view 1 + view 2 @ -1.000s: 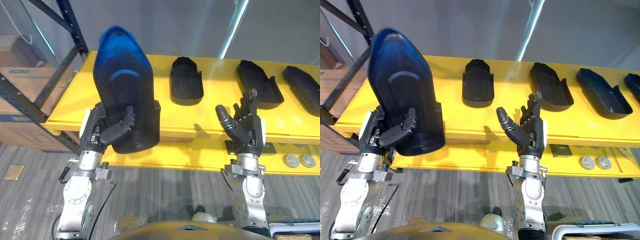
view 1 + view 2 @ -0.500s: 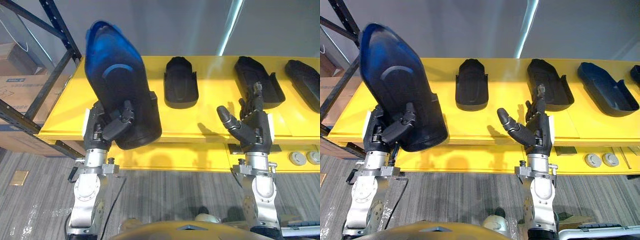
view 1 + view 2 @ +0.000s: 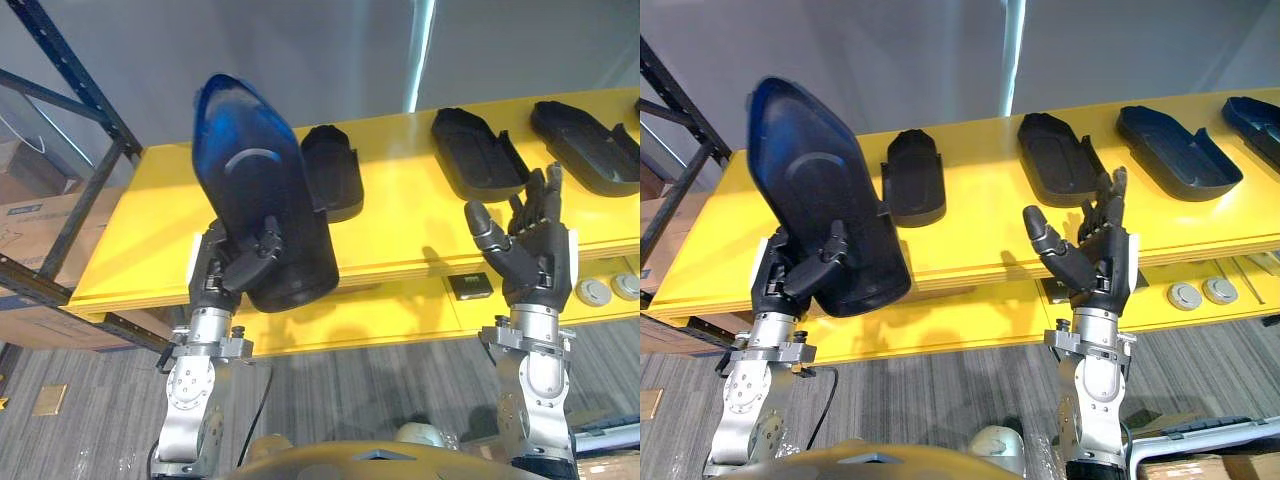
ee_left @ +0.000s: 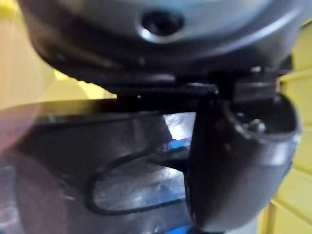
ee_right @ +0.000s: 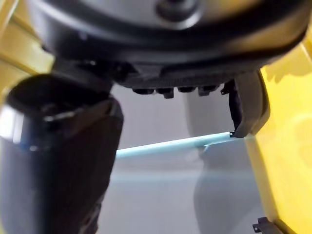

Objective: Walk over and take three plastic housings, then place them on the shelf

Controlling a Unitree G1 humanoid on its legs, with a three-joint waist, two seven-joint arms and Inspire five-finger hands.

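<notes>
My left hand (image 3: 232,270) is shut on a large dark blue-black plastic housing (image 3: 262,215), held upright in front of the yellow shelf (image 3: 150,230); its thumb (image 4: 239,161) presses on the housing's face (image 4: 131,185). Behind it a small black housing (image 3: 332,183) lies on the shelf. Three more black housings (image 3: 474,153) (image 3: 588,143) lie further right along the shelf. My right hand (image 3: 530,250) is raised, open and empty, before the shelf's front edge; in its wrist view the thumb (image 5: 53,161) and part of a black housing (image 5: 251,105) show.
A dark blue rack upright and brace (image 3: 75,150) stand at the left with cardboard boxes (image 3: 40,210) behind. Under the shelf lie a small dark box (image 3: 468,286) and round grey discs (image 3: 600,290). Grey floor (image 3: 350,400) lies below.
The whole picture has shifted, so the shelf and housings sit further left and higher in view. My left hand still holds the big housing; the right hand stays raised and open.
</notes>
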